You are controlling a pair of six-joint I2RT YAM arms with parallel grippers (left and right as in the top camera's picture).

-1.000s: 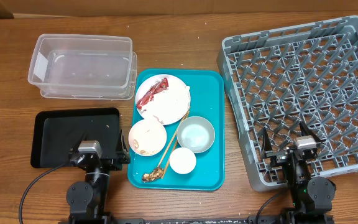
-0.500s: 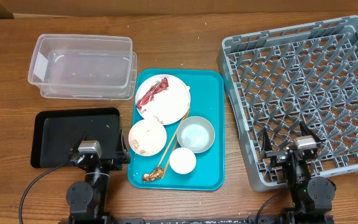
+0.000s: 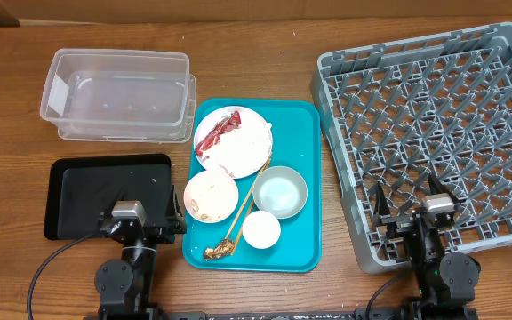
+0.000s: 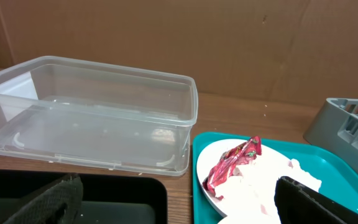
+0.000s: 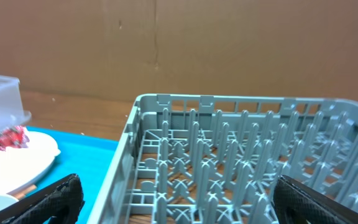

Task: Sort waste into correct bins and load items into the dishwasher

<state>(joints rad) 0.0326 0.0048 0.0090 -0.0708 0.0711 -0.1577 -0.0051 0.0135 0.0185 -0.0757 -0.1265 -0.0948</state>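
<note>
On the teal tray (image 3: 302,142) lie a pale plate (image 3: 249,151) carrying crumpled white paper with a red piece (image 3: 215,133), a small bowl with brown scraps (image 3: 211,196), a grey bowl (image 3: 280,191), a white cup (image 3: 261,229), chopsticks (image 3: 244,212) and a crumpled brown-gold scrap. The clear tub (image 3: 118,93) and black tray (image 3: 96,187) sit to the left, the grey dish rack (image 3: 434,116) to the right. My left gripper (image 3: 142,227) hangs open over the black tray's near right corner. My right gripper (image 3: 413,218) hangs open over the rack's near edge. Both are empty.
In the left wrist view the tub (image 4: 92,106) stands ahead, with the red paper (image 4: 232,165) on the plate to the right. The right wrist view looks across the rack's pegs (image 5: 229,155). A brown cardboard wall backs the table.
</note>
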